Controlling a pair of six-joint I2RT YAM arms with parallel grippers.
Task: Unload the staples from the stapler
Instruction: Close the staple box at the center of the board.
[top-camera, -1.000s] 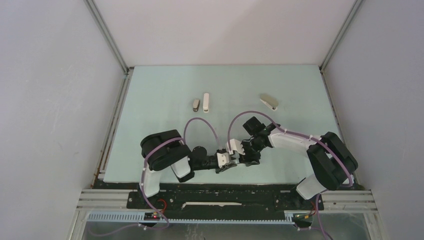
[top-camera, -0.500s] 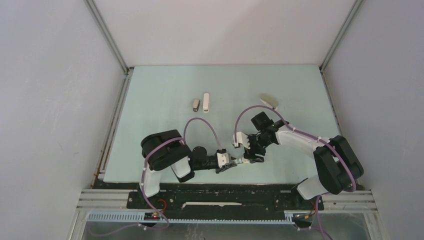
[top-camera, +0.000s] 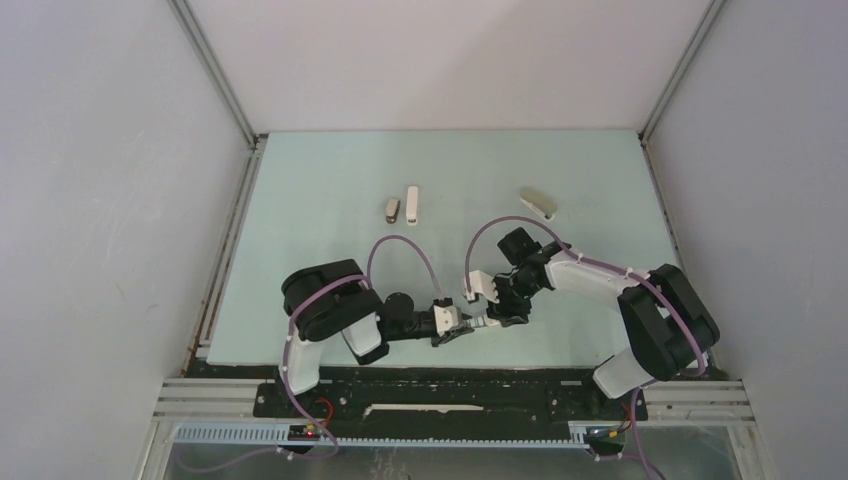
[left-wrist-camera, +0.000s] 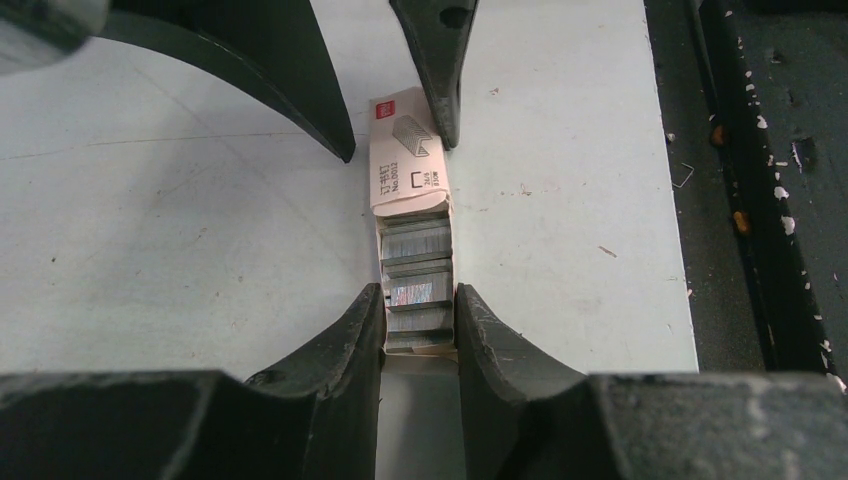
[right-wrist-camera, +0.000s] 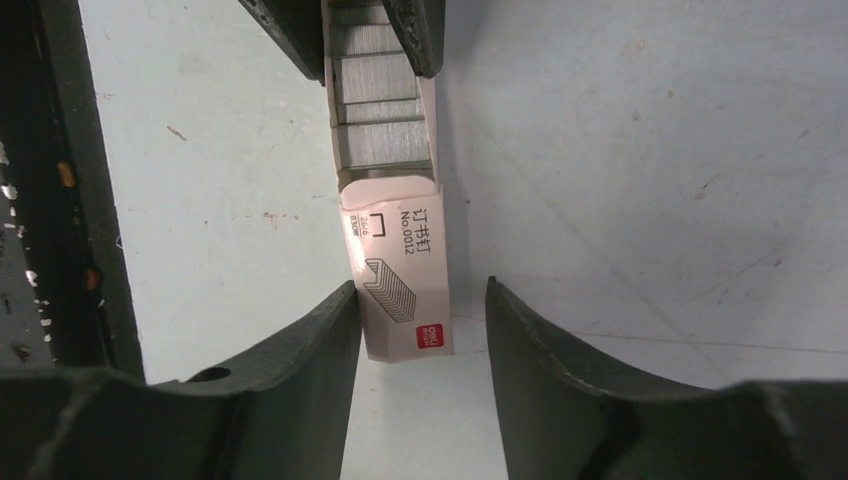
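The pale grey-beige stapler (top-camera: 537, 204) lies alone at the far right of the mat, away from both grippers; any staples in it are hidden. My left gripper (left-wrist-camera: 418, 300) is shut on the open tray end of a small white staple box (left-wrist-camera: 405, 150), and silvery staple strips (left-wrist-camera: 417, 262) show in the tray. In the top view this gripper (top-camera: 468, 325) is near the front edge. My right gripper (right-wrist-camera: 420, 290) is open with its fingers either side of the box's labelled sleeve (right-wrist-camera: 400, 275); one finger touches it and the other stands apart. It meets the left gripper in the top view (top-camera: 497, 314).
A slim white stapler (top-camera: 411, 204) and a small grey object (top-camera: 392, 208) lie at the back left of centre. The dark front rail (left-wrist-camera: 750, 200) runs close beside the box. Walls enclose the mat (top-camera: 320, 180) on three sides.
My right gripper drew back to the right from the left gripper, then edged a little back towards it. The left arm has stayed in place, holding the box.
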